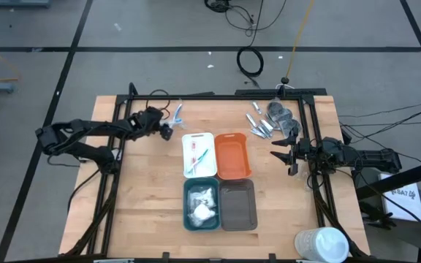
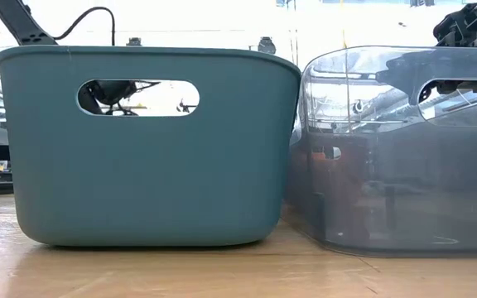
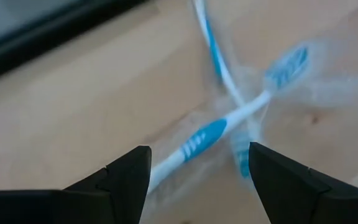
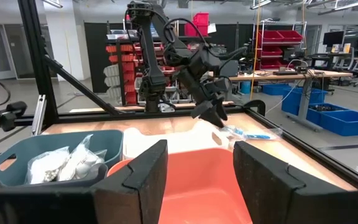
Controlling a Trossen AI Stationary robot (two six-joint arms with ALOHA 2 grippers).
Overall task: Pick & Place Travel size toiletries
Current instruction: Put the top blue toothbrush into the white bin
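The high view looks straight down on the whole table point(image 1: 145, 219). The low view sits at table height, close against the teal tray point(image 2: 147, 149), which the right wrist view also shows.

The left dark two-finger gripper point(image 1: 168, 131) reaches low toward the table's far side, fingers spread wide. The right dark two-finger gripper point(image 1: 282, 155) hovers, fingers parted.

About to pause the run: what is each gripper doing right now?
Left gripper: open, empty, over the wrapped blue toothbrushes.
Right gripper: open, empty, beside the orange tray.
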